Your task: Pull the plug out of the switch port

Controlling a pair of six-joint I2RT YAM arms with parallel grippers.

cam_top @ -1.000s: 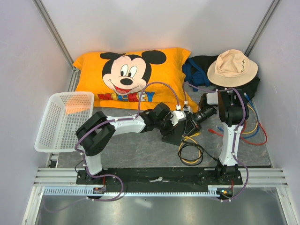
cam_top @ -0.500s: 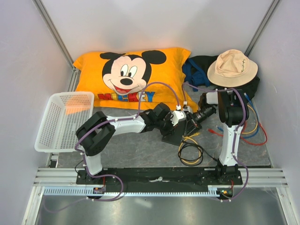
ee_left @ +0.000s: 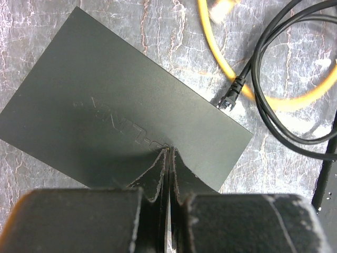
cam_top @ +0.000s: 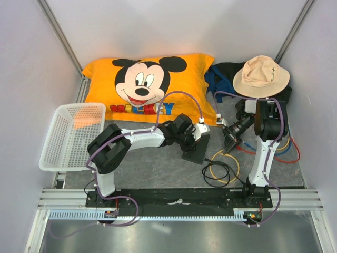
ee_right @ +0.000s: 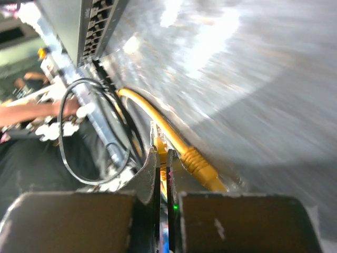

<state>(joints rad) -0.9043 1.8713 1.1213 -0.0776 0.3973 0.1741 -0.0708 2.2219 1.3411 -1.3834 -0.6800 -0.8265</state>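
Yellow plug is pinched between the closed fingers of the right gripper, held apart from the switch at the middle of the overhead frame, so the pull is judged done. That flat, matte-black box is pressed onto the marbled table by the left gripper, its fingers squeezed together on nothing.

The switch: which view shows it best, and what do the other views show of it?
Left wrist: the switch fills part of the frame, top face and embossed lettering sharp. Top external shows it small, half hidden under the left gripper. Right wrist shows only a blurred socket edge, beyond the right gripper shut on the yellow plug.
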